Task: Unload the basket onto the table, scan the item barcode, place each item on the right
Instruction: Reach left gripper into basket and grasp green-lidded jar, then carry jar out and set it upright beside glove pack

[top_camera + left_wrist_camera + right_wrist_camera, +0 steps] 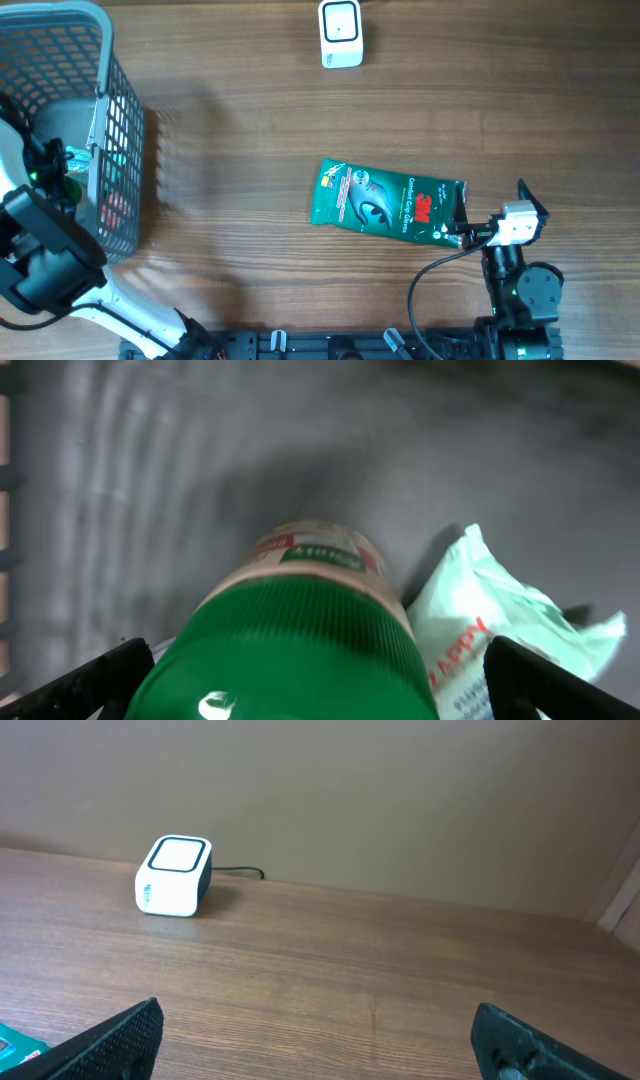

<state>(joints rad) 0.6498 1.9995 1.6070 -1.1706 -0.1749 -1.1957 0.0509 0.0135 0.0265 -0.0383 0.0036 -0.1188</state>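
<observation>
The barcode scanner [340,32] is a small white box with rounded corners and a dark-rimmed square window on its top face. It stands at the 12 o'clock edge of the wooden bench [240,150], with a dark cable running off behind it. A little toward 4 o'clock from the bench's middle lies a flat dark green packet [388,198]. It is oblong, its long axis running roughly from 9 to 3 o'clock with the 3 o'clock end slightly lower. It carries a picture of a grey-and-black gloved hand, a red 3M logo and white lettering that reads "Comfort Grip Gloves", and no barcode shows on its upward face. The right arm [520,285] rises from 5 o'clock, its wrist just off the packet's 3 o'clock end. Its jaws stand wide apart with only bare bench between the fingers [110,1040], and whether one tip touches the packet I cannot tell. At 10 o'clock stands a grey mesh basket [120,150], and the left arm [40,250] reaches into it. In the left wrist view a bottle [300,620] fills the space between the spread jaws. It has a broad glossy green screw cap facing the camera and a tan label with red and green bands, the print blurred. The fingers [90,685] stand clear on either side of the cap and are not clamped on it. A pale green pouch [490,620] with red lettering lies just beside the bottle at its 3 o'clock side.
</observation>
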